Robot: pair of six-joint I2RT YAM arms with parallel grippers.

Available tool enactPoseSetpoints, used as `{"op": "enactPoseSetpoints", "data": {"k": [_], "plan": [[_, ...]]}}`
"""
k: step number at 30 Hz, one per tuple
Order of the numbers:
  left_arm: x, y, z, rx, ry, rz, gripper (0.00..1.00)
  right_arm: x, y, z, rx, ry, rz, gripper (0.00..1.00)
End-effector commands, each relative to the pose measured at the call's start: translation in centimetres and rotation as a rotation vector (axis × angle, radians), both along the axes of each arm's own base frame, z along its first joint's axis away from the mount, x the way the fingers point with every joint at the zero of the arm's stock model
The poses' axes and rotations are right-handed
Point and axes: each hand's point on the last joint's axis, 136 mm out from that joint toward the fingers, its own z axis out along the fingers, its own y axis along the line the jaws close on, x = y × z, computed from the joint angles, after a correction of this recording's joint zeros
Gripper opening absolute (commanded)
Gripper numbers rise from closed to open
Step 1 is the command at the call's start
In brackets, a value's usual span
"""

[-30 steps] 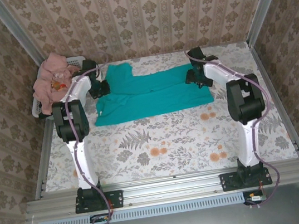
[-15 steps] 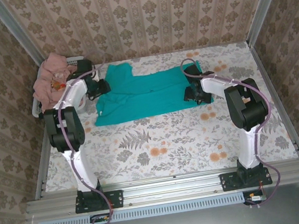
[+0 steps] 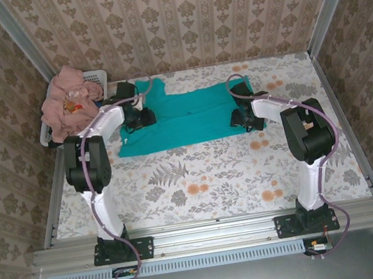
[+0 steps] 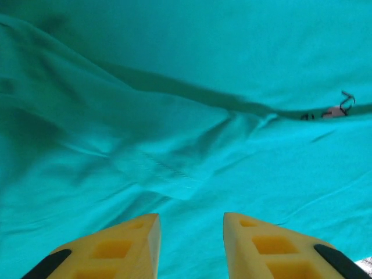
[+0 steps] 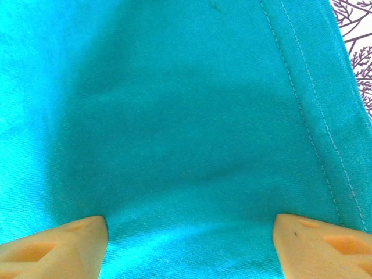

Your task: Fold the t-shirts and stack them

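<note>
A teal-green t-shirt (image 3: pixel 190 114) lies spread flat across the back of the table. My left gripper (image 3: pixel 145 117) hovers over its left part, jaws open. In the left wrist view the yellow fingers (image 4: pixel 139 238) stand apart above wrinkled teal cloth (image 4: pixel 186 87), with nothing between them. My right gripper (image 3: pixel 241 117) is down on the shirt's right end, jaws wide open. The right wrist view has flat teal cloth (image 5: pixel 186 116) between the fingertips (image 5: pixel 87 238), beside the stitched hem (image 5: pixel 308 87). Salmon-pink t-shirts (image 3: pixel 65 101) are heaped in the basket.
A white slotted laundry basket (image 3: pixel 96 74) stands at the back left corner, close to my left arm. Patterned walls close in the table at the back and on both sides. The floral tablecloth (image 3: pixel 206 178) stretches in front of the shirt.
My left gripper has swung right, from the shirt's edge by the basket onto the shirt, and opened. The right gripper has shifted a little nearer and down, onto the shirt's right end.
</note>
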Motion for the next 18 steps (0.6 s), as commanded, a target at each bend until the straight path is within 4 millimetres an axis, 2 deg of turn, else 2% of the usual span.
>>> {"op": "enactPoseSetpoints", "data": {"k": [1,7,14,16,18], "plan": [[1.3,-0.1,-1.2,-0.014,0.027,0.023,0.35,-0.5,0.2,-0.2,0.037,0.007,0.009,0.77],[2.2,-0.5,-2.8,0.037,0.059,0.016,0.36,-0.3,0.4,-0.3,0.054,-0.001,0.009,0.77],[2.7,-0.6,-2.7,0.071,0.051,0.014,0.42,-0.3,0.5,-0.6,0.065,0.001,0.018,0.77],[2.6,-0.8,-2.9,0.071,0.056,0.004,0.38,-0.4,0.5,-0.9,0.067,0.007,0.018,0.77],[2.5,-1.0,-3.1,0.063,0.067,-0.007,0.29,-0.4,0.5,-1.0,0.068,0.009,0.017,0.76]]}}
